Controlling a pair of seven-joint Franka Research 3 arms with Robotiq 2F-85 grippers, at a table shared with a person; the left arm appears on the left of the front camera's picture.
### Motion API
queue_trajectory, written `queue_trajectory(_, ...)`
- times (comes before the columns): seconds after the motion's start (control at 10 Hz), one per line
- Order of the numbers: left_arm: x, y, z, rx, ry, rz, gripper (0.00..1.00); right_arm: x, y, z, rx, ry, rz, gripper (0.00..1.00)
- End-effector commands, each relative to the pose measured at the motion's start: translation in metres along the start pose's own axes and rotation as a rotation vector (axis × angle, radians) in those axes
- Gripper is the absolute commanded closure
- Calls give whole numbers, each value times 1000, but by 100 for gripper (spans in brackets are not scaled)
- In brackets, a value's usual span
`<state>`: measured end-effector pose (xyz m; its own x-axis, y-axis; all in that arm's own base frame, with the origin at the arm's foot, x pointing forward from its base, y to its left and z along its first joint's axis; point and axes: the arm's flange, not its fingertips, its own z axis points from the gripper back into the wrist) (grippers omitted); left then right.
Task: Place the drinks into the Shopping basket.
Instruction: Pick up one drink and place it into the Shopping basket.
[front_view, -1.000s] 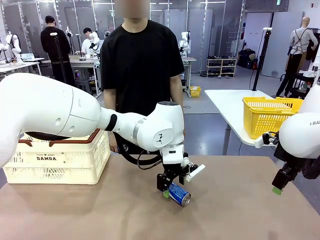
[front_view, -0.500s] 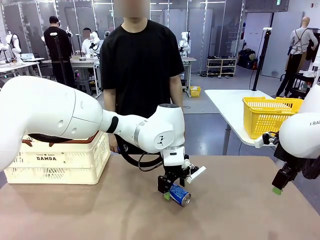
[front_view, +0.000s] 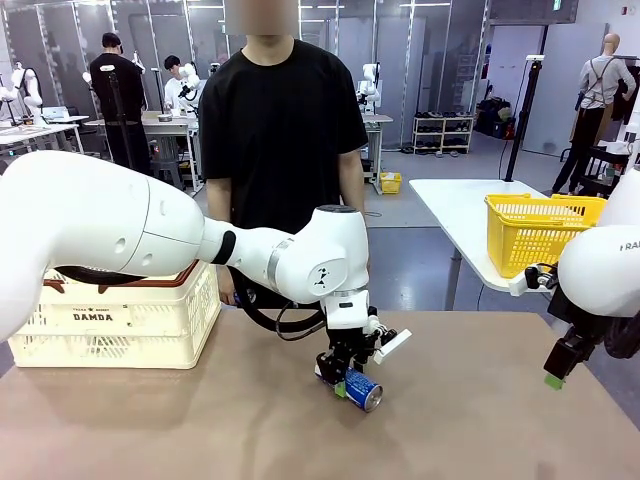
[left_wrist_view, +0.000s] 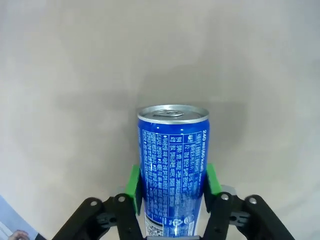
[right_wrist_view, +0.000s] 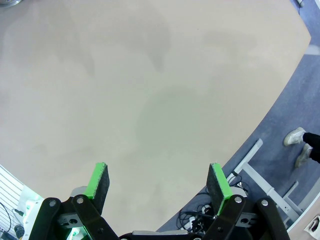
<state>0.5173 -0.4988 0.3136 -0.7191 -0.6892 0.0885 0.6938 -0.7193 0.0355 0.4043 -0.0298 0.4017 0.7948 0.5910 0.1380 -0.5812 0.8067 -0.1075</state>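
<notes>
I am gripping the first drink and getting ready to lift. My left end effector (front_view: 343, 384) is clamped on the blue can (front_view: 362, 391), which is lying on its side near the middle of the tabletop (front_view: 470, 420), its silver end pointing towards my side. The Shopping basket (front_view: 120, 322) is sitting at the left of the tabletop, well apart from the can, with the person (front_view: 283, 130) standing behind the far edge. As I judge it, the next move is calling for a straight lift, a swing left over the reddish-brown rim, and a release once the can is low inside.

My right end effector (front_view: 553, 380) is hanging off the right side with its jaws apart and nothing between them.

The left wrist view is giving me what the front view cannot: both green pads (left_wrist_view: 133, 183) are pressing flat on opposite sides of the can's body, below its mid-length. The front view is giving me the route to the basket. The right wrist view is showing bare tabletop and the floor beyond its edge. The can is still touching the tabletop.
</notes>
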Motion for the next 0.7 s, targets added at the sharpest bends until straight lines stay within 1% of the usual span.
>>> queue_trajectory(0.0, -1, -4, 8, -19, -19, 38, 73, 0, -1, 0, -2, 1, -3, 2)
queue_trajectory(0.1, -1, -5, 8, -23, -19, 40, 57, 0, -1, 0, -2, 1, -3, 2)
queue_trajectory(0.2, -1, -6, 9, -26, -19, 44, 91, 0, -1, 0, -2, 1, -3, 2)
queue_trajectory(0.3, 0, -7, 16, -21, -25, 43, 76, 0, -1, 0, -2, 1, -3, 2)
queue_trajectory(0.4, -1, -8, 29, -21, -31, 64, 76, 0, -1, 0, -2, 1, -3, 2)
queue_trajectory(0.5, -2, -13, 50, 11, -54, 50, 76, 0, -1, 0, -2, 1, -3, 2)
queue_trajectory(0.6, -3, -19, 79, 16, -40, 54, 76, 0, -1, 0, -2, 1, -3, 2)
